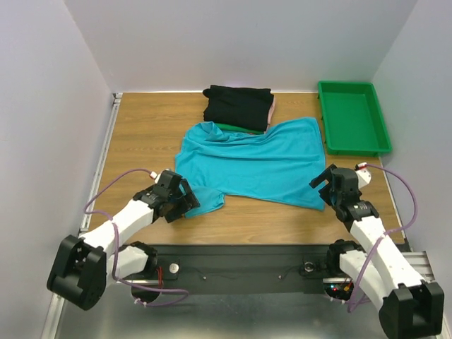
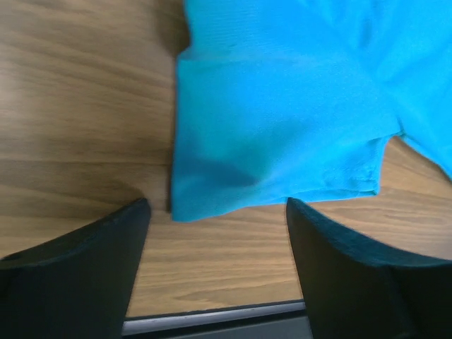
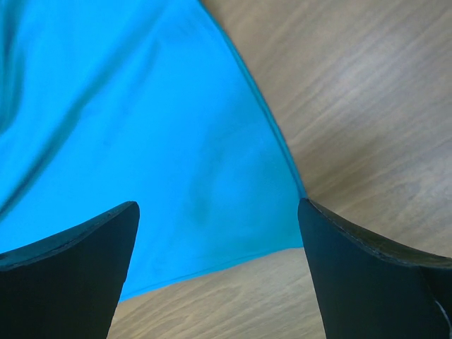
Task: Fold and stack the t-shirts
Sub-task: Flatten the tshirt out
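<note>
Presently the teal t-shirt (image 1: 251, 159) is lying spread and somewhat rumpled across the middle of the counter (image 1: 141, 134). Its far edge is resting against the folded stack (image 1: 236, 106) of black, green and pink shirts, and the green tray (image 1: 353, 116) is sitting apart at far right. The left claw (image 2: 215, 212) is hovering wide open and holding nothing, its fingers straddling the near-left sleeve corner; the right claw (image 3: 219, 212) is likewise gaping empty over the near-right hem corner. Judgement: the step in hand is seizing both near corners for a fold. Done well, each claw is descending squarely, pinching both layers close to the corner, and lifting in unison so the cloth is not bunching.
</note>
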Available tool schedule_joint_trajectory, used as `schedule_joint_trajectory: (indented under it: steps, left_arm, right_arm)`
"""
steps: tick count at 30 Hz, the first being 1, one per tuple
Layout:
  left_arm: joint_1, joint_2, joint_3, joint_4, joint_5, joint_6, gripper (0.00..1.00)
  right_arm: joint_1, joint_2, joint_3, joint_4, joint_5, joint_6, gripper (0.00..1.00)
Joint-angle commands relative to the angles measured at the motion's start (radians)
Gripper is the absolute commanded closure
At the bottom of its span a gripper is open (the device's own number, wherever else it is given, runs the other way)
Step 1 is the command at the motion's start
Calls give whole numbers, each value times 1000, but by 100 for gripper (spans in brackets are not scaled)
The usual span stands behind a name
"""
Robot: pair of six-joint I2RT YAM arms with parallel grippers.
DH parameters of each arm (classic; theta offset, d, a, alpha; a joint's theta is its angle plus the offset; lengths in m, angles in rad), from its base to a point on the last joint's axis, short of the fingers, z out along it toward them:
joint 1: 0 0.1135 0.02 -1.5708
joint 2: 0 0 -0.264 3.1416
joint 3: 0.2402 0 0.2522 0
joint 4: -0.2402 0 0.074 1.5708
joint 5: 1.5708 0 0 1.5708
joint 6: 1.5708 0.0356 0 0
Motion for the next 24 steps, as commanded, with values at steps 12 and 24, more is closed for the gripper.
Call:
schedule_joint_trajectory:
  steps: [12, 24]
  left_arm:
    - [-67, 144, 111, -49, -66, 8, 100]
    - [-67, -23, 77, -46, -35, 31, 100]
  right_arm:
    - [-1, 19, 63, -156, 153, 92, 0]
    - [-1, 104, 34, -219, 87, 184, 16]
